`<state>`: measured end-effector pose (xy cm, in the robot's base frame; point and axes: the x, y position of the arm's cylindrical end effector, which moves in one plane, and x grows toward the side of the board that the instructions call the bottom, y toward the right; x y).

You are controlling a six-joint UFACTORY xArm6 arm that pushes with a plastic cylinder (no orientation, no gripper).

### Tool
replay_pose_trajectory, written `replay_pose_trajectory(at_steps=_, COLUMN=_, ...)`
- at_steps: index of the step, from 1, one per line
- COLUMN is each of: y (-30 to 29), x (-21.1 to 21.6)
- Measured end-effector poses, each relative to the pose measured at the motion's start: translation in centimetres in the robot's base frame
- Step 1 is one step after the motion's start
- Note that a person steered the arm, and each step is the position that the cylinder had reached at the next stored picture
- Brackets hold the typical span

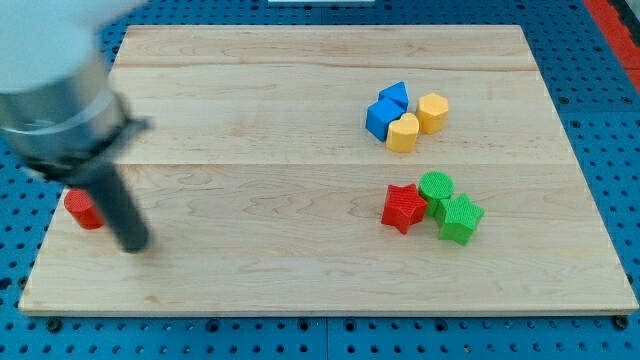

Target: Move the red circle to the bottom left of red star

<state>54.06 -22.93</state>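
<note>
Wooden board (300, 270), two red, two green, two blue, two yellow blocks, my tip (133, 244) beside red circle (83, 209), no claw.

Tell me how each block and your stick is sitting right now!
Red circle block: flat on the wooden board, near the view's left edge, far from the red star.
My tip: down at the board, just right of and below the red circle.
Red star block: lying flat, touching the green circle block.
Green star block: flat, against the green circle.
Two blue blocks and two yellow blocks: bunched together, undisturbed.
</note>
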Motion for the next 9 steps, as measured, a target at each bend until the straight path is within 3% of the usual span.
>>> replay_pose_trajectory(at_steps=1, y=-7.3, x=-0.4)
replay_pose_trajectory(at_steps=2, y=-7.4, x=-1.7)
replay_pose_trajectory(at_steps=3, y=-4.5, x=-5.4)
replay_pose_trajectory(at_steps=4, y=0.4, x=-2.0)
replay_pose_trajectory(at_steps=5, y=6.9, x=-1.6)
replay_pose_trajectory(at_steps=6, y=-1.0, x=-1.8)
replay_pose_trajectory(at_steps=7, y=3.4, x=-5.1)
replay_pose_trajectory(at_steps=8, y=5.8, x=-3.7)
replay_pose_trajectory(at_steps=9, y=15.6, x=-3.0)
